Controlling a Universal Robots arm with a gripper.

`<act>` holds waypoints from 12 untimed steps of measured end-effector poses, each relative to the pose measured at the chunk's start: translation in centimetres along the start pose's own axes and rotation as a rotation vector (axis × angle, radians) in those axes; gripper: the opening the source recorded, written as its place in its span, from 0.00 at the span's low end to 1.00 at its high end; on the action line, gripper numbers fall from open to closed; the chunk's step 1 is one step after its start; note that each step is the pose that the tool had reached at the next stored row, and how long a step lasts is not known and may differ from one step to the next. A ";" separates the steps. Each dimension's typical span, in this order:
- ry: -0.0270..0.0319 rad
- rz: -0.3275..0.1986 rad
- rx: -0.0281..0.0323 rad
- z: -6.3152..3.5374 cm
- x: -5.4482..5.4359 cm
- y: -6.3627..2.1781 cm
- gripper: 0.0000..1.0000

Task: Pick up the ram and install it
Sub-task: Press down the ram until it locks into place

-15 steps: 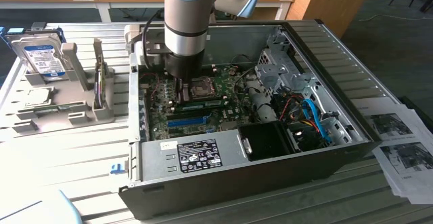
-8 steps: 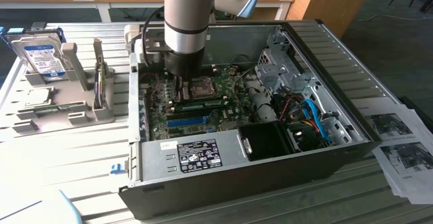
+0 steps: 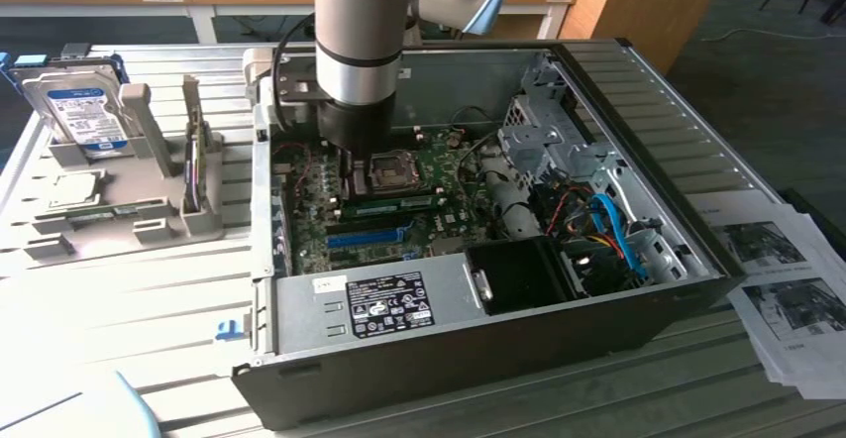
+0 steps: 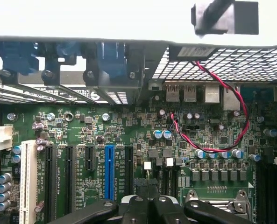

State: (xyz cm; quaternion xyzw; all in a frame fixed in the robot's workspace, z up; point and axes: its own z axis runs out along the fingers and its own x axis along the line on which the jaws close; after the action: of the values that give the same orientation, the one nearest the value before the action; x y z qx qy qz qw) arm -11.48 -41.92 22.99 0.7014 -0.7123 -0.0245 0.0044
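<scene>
Black and silver metal makes the big computer case [image 3: 529, 349], which lies open on the slatted table [image 3: 133, 309]. The robot arm [image 3: 357, 32] reaches straight down into it from above. Inside the case lies the green board [image 3: 396, 210] full of tiny parts, with a blue slot [image 3: 367, 237] near its middle.

On the exterior view's left, outside the case, stands a grey rack [image 3: 146, 200] with a silver drive [image 3: 82, 111] standing up in it.

The ram [image 3: 396, 202] looks like a thin green stick lying in the board, just below the square chip socket [image 3: 395, 168]. Its long side runs across from the exterior view's left to the right. I think it is sitting in its slot, but I cannot tell if it is pushed all the way in.

The gripper [image 4: 147, 205] hangs low over the board, above and a bit to the exterior view's left of the ram. Its black fingers [image 4: 137, 207] are pressed together with nothing between them. In the wrist view a red and black wire [image 4: 231, 93] loops over the board.
</scene>
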 end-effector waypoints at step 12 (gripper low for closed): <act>0.0002 0.000 -0.0001 0.33 0.0 -0.01 0.09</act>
State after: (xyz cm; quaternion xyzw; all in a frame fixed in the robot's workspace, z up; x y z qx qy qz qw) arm -11.49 -41.93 22.66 0.7014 -0.7124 -0.0245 0.0045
